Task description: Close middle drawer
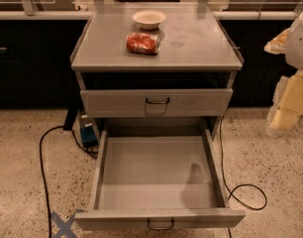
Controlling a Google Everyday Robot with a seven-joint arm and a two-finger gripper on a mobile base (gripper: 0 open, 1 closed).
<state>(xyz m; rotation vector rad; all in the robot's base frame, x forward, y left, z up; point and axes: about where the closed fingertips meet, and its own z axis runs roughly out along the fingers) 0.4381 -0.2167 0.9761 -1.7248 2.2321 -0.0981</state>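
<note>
The middle drawer (159,170) of the grey metal cabinet (156,53) is pulled far out toward me. Its inside is empty. Its low front panel (117,218) is at the bottom of the view, with a small dark wire handle (160,225) at its centre. The drawer above it (117,103) sits nearly flush, with its own handle (157,101). The lowest drawer is hidden under the open one. My gripper (289,100) shows as pale yellow and white parts at the right edge, level with the upper drawer and well apart from the cabinet.
A white bowl (149,19) and a red can lying on its side (142,43) are on the cabinet top. Black cables run over the speckled floor at the left (41,162) and right (250,195). A blue tape cross (62,225) marks the floor at the lower left. Dark cabinets line the back.
</note>
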